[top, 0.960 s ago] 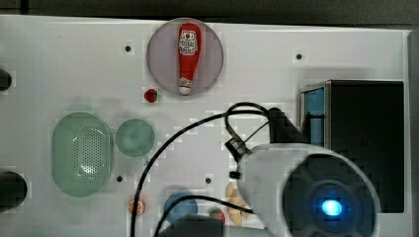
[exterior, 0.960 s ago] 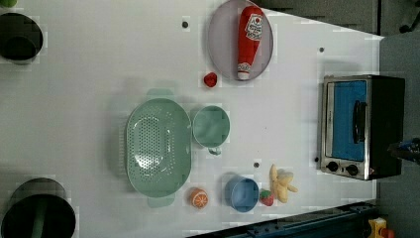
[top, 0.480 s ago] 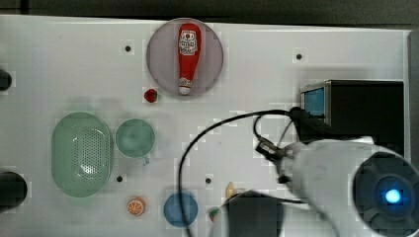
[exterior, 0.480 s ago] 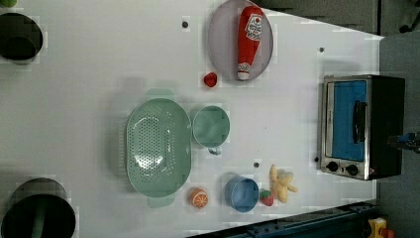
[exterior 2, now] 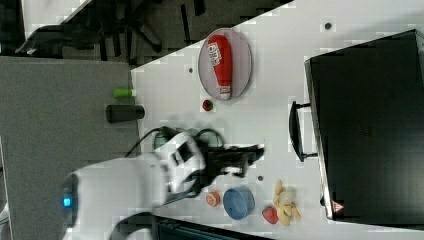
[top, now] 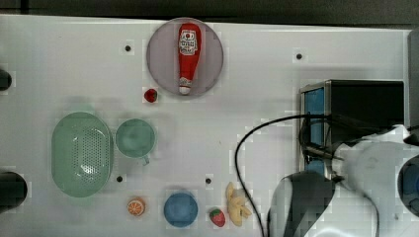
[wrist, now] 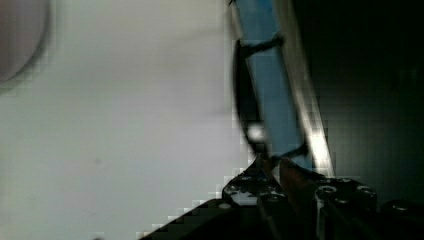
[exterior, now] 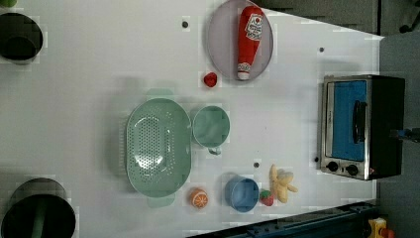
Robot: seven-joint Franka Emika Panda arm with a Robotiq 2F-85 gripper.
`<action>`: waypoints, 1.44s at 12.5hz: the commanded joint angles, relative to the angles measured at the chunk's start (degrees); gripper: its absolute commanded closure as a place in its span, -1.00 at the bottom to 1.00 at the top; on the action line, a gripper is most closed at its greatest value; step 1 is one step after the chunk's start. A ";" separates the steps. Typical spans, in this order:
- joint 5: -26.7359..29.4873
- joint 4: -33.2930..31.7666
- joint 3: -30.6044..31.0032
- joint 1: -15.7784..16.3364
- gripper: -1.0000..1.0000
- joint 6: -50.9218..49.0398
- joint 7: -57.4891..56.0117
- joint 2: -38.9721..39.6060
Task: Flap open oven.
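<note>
Lab: white bolt-holed table, robot arm

My arm is white and rounded, with a blue light, black cable and black wrist.

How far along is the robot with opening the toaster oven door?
Done: the gripper has reached the toaster oven, sitting close to one end of the door handle. In hand: lining up on that handle. Left: the blue glass door looks shut against its frame, so the pull-down remains.
</note>
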 commanded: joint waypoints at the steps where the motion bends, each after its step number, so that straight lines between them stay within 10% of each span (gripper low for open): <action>1: 0.70 -0.11 -1.67 -0.39 0.65 5.33 -13.86 3.70; 18: 0.41 -2.13 -1.06 0.23 0.65 17.39 -12.77 17.76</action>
